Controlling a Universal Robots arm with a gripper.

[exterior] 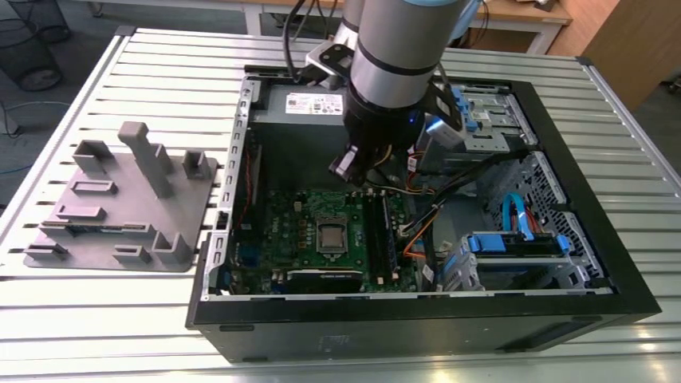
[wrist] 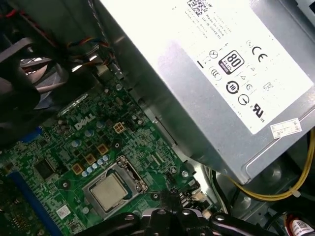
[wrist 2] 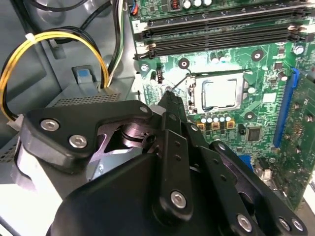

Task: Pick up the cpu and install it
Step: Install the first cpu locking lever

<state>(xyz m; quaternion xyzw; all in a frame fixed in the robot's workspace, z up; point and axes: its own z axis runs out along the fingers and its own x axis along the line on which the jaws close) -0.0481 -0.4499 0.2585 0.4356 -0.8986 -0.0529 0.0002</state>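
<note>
Silver-topped, the cpu already sits flat in its socket at the middle of the green motherboard, as you can see in the exterior view; both wrist views show the same chip lying square inside the socket frame, with nothing resting on it. Your gripper hangs above the board, inside the open computer case, and it carries nothing. In the exterior view the chip lies just beyond the gripper's tip, a little nearer the camera and slightly toward the exterior view's left, and the two are apart, not touching. In the second wrist view you see the black fingers drawn together to a narrow point that ends near the socket's corner, beside the chip rather than over it. In the first wrist view the fingertips come up next to the socket's edge, again clear of the metal top.

Close by the arm stands the grey power supply, with a yellow cable looping beside it. Memory slots run along the board past the socket. Outside the case, at the exterior view's left, the grey plastic tray rests on the slatted table
</note>
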